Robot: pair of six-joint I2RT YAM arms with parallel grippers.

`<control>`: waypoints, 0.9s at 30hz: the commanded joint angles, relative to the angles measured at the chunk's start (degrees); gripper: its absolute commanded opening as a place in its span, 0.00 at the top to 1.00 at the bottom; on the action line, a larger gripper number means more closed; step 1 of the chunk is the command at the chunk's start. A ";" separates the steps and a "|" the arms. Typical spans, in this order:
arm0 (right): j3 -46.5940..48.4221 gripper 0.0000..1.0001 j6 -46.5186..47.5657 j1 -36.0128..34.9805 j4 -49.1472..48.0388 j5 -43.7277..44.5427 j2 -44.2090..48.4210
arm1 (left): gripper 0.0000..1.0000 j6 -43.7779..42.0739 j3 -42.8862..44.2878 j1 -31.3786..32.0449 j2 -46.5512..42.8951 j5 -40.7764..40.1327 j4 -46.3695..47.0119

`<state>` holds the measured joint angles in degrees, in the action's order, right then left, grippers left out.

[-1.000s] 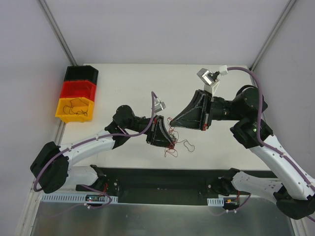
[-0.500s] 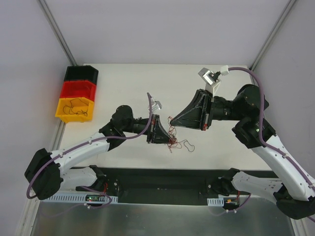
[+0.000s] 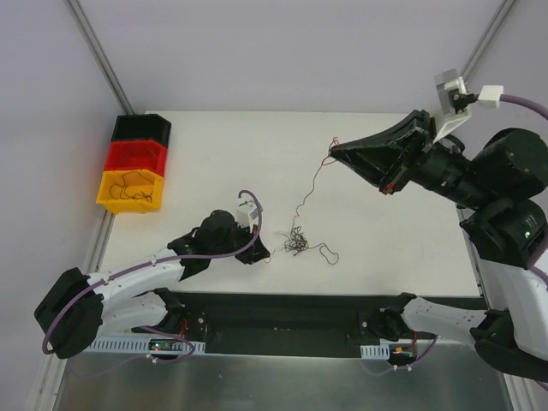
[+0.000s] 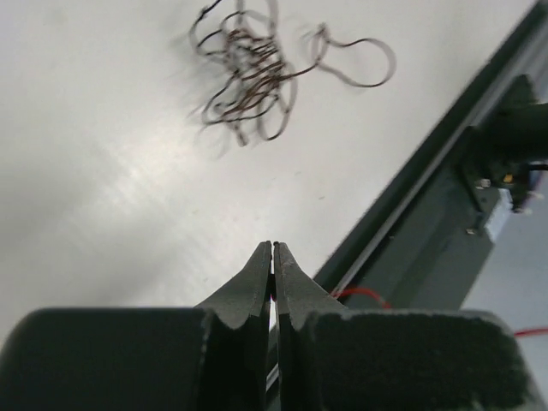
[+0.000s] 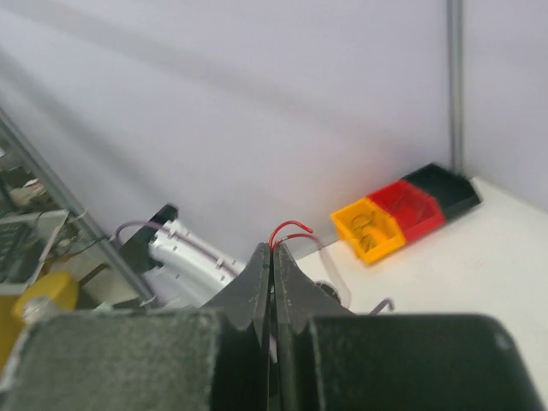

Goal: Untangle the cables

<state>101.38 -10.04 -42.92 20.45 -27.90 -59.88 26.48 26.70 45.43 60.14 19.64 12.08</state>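
The right gripper [image 3: 336,152] hangs high above the table [image 3: 205,145], its jaws pressed together on a thin red strand [image 5: 288,224]. In the right wrist view a small loop of that strand stands up just past the closed fingertips. From the gripper's tip the strand drops away, down and toward the left arm, and runs into the cables [image 3: 297,242], a small dark red and brown tangle lying on the table well below and apart from this gripper. The strand is slack, not pulled taut.

The left gripper [image 4: 272,248] sits low by the table surface. Its fingers meet with only a hairline between them and a thin red strand held. The tangle lies straight ahead of its tips, near but not touching. One looser loop [image 4: 358,62] trails off the tangle's right side as this wrist camera sees it. To the right of the left gripper's tips runs the dark rail [image 4: 428,214] at the table's near edge.

Far beyond the right gripper's tips, in its wrist view, three bins stand in a row: yellow bin [image 5: 366,229], red bin [image 5: 409,211], black bin [image 5: 445,193]. The yellow one holds some dark wire.
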 commanded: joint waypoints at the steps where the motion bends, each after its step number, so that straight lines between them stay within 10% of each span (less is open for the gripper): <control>1: 7.15 1.00 7.49 0.64 2.84 7.06 -2.08 | 1.00 -0.20 -1.38 0.27 -0.02 -12.15 -5.12; 9: 8.57 1.00 9.69 1.78 4.16 10.14 -3.32 | 1.00 5.94 -3.93 -3.23 -10.63 -21.55 -17.76; 15: -9.49 1.00 4.09 1.87 -6.44 5.06 -3.58 | 1.00 8.07 0.27 -8.16 -24.01 -27.81 -30.08; 27: -27.39 1.00 4.24 -4.10 -17.56 -1.62 -27.38 | 1.00 8.85 12.15 -12.12 -12.51 -41.70 -39.93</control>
<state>71.88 -8.62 -44.95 5.54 -25.78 -83.35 33.63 35.53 35.09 45.39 -16.91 -23.44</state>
